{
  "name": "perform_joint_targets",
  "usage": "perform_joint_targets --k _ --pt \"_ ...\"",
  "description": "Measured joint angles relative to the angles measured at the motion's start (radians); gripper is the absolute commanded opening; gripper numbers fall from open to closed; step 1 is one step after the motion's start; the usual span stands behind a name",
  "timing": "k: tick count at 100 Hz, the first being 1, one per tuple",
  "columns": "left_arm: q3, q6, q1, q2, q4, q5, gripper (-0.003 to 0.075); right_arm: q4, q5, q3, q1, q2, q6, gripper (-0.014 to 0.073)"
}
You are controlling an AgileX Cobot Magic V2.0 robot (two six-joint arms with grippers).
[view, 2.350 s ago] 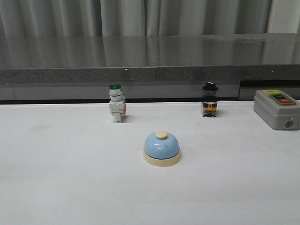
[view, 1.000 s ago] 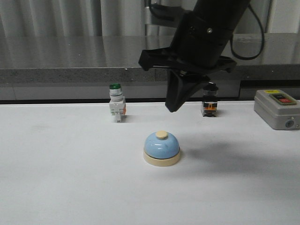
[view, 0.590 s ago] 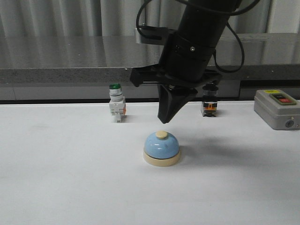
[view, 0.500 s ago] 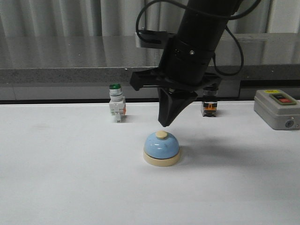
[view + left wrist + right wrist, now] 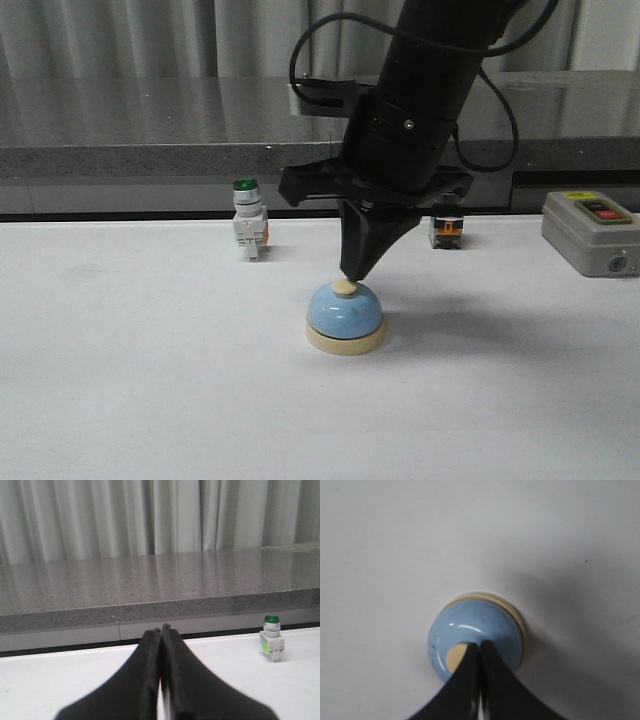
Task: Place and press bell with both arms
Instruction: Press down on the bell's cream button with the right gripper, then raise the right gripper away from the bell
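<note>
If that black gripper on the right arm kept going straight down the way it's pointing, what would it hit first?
The cream button on top of the blue bell. The right gripper, shut to a point, aims straight down at it and looks to be touching it or just short of it; the exact gap is hard to judge.

The front camera looks forward over the white table [image 5: 120, 380] from low down. The right wrist camera looks straight down, very close to the bell [image 5: 475, 630], which the front view also shows [image 5: 344, 315]. The left wrist camera looks level toward the curtain [image 5: 100, 515].
</note>
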Motion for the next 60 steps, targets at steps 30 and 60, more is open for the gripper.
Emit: perform_joint_targets --k 30,60 --pt "0.000 0.000 0.000 0.000 0.000 0.000 -0.0020 -0.002 0.021 -0.006 0.000 0.018 0.000 -0.0060" --pt "0.000 0.000 0.000 0.000 0.000 0.000 -0.0020 -0.034 0.055 -0.006 0.000 -0.008 0.000 -0.0060"
